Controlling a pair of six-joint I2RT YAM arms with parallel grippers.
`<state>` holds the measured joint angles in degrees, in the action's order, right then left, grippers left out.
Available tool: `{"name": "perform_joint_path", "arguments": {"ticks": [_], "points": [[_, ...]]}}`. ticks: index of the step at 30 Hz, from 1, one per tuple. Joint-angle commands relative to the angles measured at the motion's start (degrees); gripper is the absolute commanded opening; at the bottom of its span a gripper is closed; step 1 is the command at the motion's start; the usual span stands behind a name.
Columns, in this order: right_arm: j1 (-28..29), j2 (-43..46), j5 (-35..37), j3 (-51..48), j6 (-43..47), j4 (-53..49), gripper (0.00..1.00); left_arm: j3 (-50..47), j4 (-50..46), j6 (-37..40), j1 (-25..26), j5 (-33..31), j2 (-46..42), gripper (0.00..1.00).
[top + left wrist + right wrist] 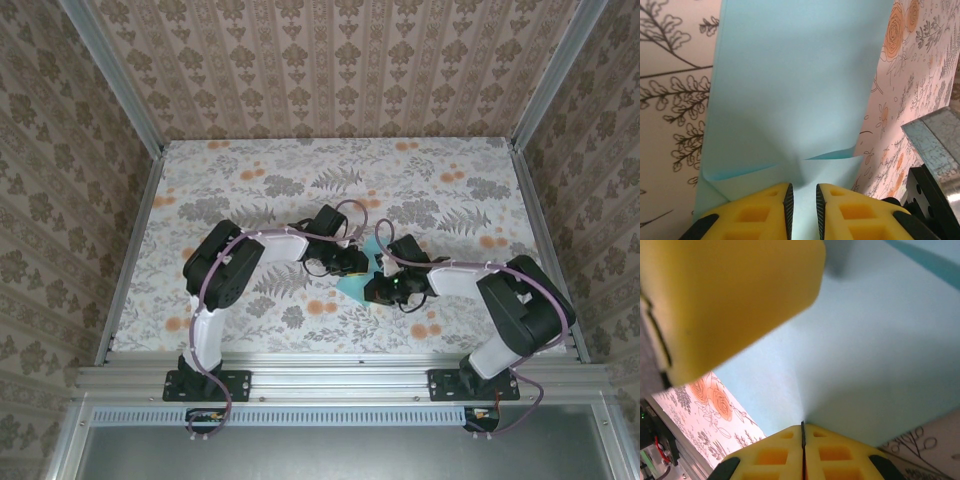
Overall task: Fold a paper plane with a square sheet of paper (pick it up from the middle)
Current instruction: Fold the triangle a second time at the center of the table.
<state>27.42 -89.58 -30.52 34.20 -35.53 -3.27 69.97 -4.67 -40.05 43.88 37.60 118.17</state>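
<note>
The floral table (250, 170) is taking up most of the room. The left arm (225, 270) is reaching in from 7 o'clock and the right arm (515, 305) from 5 o'clock. They are meeting just toward 6 o'clock of the table's middle.

The turquoise sheet of paper (362, 280) is lying there between them, partly folded, with two flaps (830, 167) turned in near the left fingers.

The left gripper (345, 262) is sitting at the paper's 10 o'clock, its yellow fingers (760, 212) standing a narrow gap apart over the sheet.

The right gripper (388, 288) is working at 4 o'clock. Its fingers (775, 457) are pressed tight together, nipping the paper at a raised crease (799, 390).
</note>
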Motion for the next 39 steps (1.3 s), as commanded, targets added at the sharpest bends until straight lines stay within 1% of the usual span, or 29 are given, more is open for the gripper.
{"name": "perform_joint_path", "arguments": {"ticks": [1,8,12,14,19,22,25,29,31,39], "points": [[1.1,0.9,1.6,-2.9,0.3,-7.4,0.10,-0.5,-4.5,4.0,-1.6,-7.0,4.6,0.23],[1.7,2.9,1.6,-4.1,-0.4,-8.4,0.10,0.0,-4.7,4.5,-1.7,-6.7,4.5,0.23],[1.3,7.3,1.5,-2.8,-0.5,-11.1,0.11,-0.1,-4.4,4.6,-1.7,-5.8,4.0,0.23],[-0.1,9.4,0.6,-1.8,-0.7,-11.1,0.14,-0.4,-3.6,4.2,-1.8,-5.1,3.8,0.23],[-6.4,9.5,-3.0,0.7,-1.1,-7.8,0.22,-0.8,-2.6,3.8,-1.7,-4.2,3.0,0.23],[-8.6,7.5,-3.4,2.1,-0.5,-6.9,0.29,-1.1,-2.4,3.8,-1.7,-3.9,2.2,0.24],[-10.1,5.4,-3.7,3.4,-0.4,-5.2,0.33,-1.2,-2.2,3.7,-1.7,-3.3,1.6,0.24],[-11.0,2.2,-4.6,5.1,-0.5,-3.0,0.34,-1.4,-2.1,3.7,-1.8,-3.1,1.1,0.24],[-11.4,0.4,-4.2,6.3,0.2,-3.6,0.35,-1.5,-2.0,3.8,-1.8,-2.8,1.1,0.24],[-12.5,-1.9,0.2,9.7,3.8,-6.6,0.38,-2.2,-1.4,3.7,-1.8,-2.5,0.7,0.24]]}}
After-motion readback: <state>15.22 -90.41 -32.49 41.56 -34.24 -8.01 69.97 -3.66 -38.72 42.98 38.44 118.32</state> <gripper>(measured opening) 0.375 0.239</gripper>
